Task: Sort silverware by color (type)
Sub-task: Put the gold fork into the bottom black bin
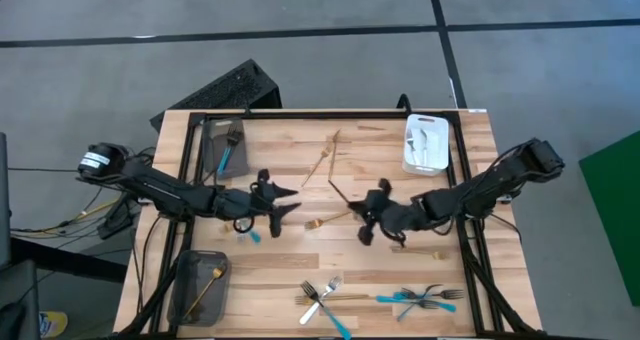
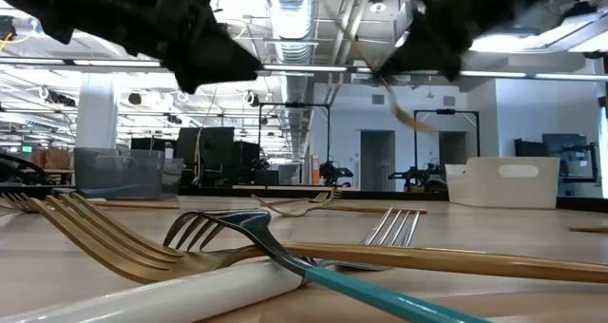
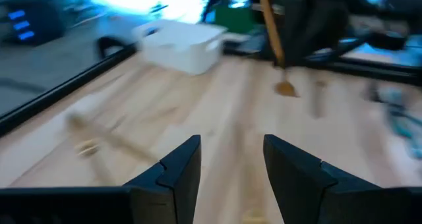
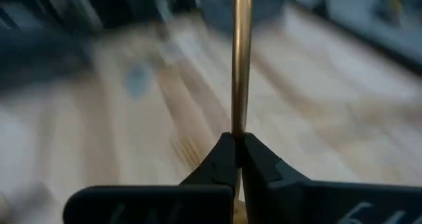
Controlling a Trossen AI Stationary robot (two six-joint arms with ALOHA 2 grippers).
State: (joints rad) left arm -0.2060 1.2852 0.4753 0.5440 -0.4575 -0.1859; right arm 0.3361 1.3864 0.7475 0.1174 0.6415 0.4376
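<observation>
My right gripper (image 4: 237, 141) hangs over the middle of the table (image 1: 400, 130), shut on a gold utensil (image 2: 399, 100) that is lifted clear. Facing it, my left gripper (image 3: 231, 161) stands open and empty above the wood, left of centre (image 1: 290, 202). More silverware lies flat on the table: gold pieces (image 1: 325, 160) toward the far side, a gold fork (image 1: 318, 223) between the grippers, and mixed forks (image 1: 322, 298) with blue-handled ones (image 1: 415, 298) along the near edge. My right gripper pinches the gold utensil's thin stem (image 4: 240, 122) between its two fingertips. The stem crosses the fingertips at a steep angle, rising up from them. The utensil slants down toward its broader end (image 2: 415, 122), clear of the table.
A grey tray (image 1: 212, 150) at the far left holds a blue-handled fork. Another grey tray (image 1: 190, 295) at the near left holds a gold piece. A white tray (image 1: 427, 143) at the far right holds silver pieces. A black frame rims the table.
</observation>
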